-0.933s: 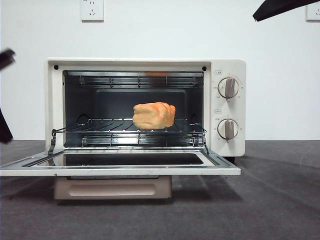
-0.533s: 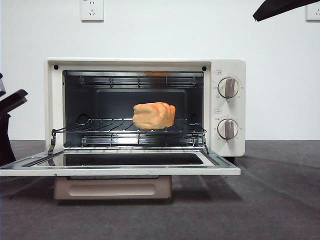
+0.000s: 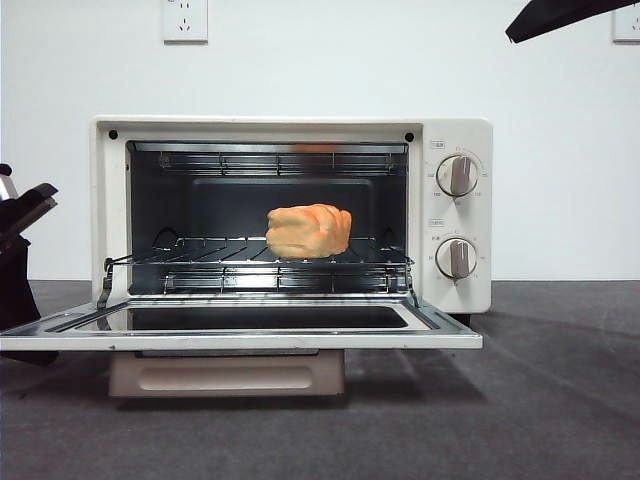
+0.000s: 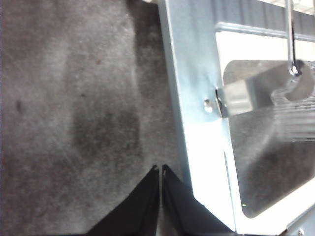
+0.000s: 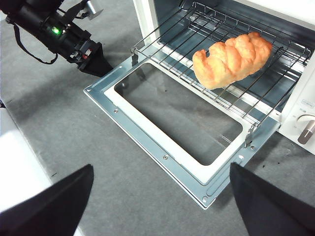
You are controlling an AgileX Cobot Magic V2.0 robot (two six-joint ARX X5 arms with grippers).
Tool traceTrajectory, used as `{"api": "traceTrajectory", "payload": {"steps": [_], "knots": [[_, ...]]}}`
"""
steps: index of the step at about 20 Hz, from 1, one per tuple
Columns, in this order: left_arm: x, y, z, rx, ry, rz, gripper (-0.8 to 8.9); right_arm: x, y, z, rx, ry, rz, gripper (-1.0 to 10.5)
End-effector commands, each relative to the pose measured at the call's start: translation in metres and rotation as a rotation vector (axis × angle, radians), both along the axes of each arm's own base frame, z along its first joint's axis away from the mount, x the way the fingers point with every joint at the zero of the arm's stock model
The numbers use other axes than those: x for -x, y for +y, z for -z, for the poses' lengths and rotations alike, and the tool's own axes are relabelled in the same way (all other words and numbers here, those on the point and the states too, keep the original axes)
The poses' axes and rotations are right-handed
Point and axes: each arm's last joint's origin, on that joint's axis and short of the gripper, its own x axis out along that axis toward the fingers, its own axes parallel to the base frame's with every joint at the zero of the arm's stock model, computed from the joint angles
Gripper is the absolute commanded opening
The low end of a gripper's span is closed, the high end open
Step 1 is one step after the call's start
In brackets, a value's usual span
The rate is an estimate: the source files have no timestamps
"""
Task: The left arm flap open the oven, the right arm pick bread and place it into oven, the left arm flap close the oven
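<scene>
The cream-white oven [image 3: 455,215] stands open, its door [image 3: 240,338] folded down flat. The golden-orange bread [image 3: 308,231] lies on the wire rack inside; it also shows in the right wrist view [image 5: 231,59]. My left gripper [image 4: 160,173] is shut and empty, low over the table right beside the door's left corner [image 4: 204,147]. It shows at the left edge of the front view [image 3: 20,265] and in the right wrist view [image 5: 93,61]. My right gripper [image 5: 160,199] is open and empty, held high in front of the door [image 5: 162,155]. In the front view only its black tip [image 3: 560,15] shows at the top right.
The oven stands on a dark grey table mat [image 3: 540,400] against a white wall with sockets [image 3: 185,20]. Two grey knobs [image 3: 458,175] sit on the oven's right panel. A white surface [image 5: 15,162] borders the mat on one side.
My left arm has come further into the front view at the left edge and sunk lower beside the open door. Oven, bread and right arm have not moved.
</scene>
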Motion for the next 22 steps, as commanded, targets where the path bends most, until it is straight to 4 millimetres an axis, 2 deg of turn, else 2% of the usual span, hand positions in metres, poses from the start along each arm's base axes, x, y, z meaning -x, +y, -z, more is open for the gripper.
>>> {"api": "traceTrajectory", "payload": {"steps": [1, 10, 22], "knots": [[-0.003, -0.003, 0.000, 0.079, -0.012, 0.045, 0.14, 0.001, 0.002, -0.003, -0.012, -0.004, -0.007, 4.4], [-0.008, 0.009, -0.007, 0.209, -0.043, 0.009, 0.15, 0.001, 0.002, -0.003, -0.013, -0.002, -0.005, 4.4], [-0.016, 0.023, -0.023, 0.291, -0.153, -0.058, 0.15, 0.001, 0.002, -0.003, -0.015, 0.001, -0.002, 4.4]]}}
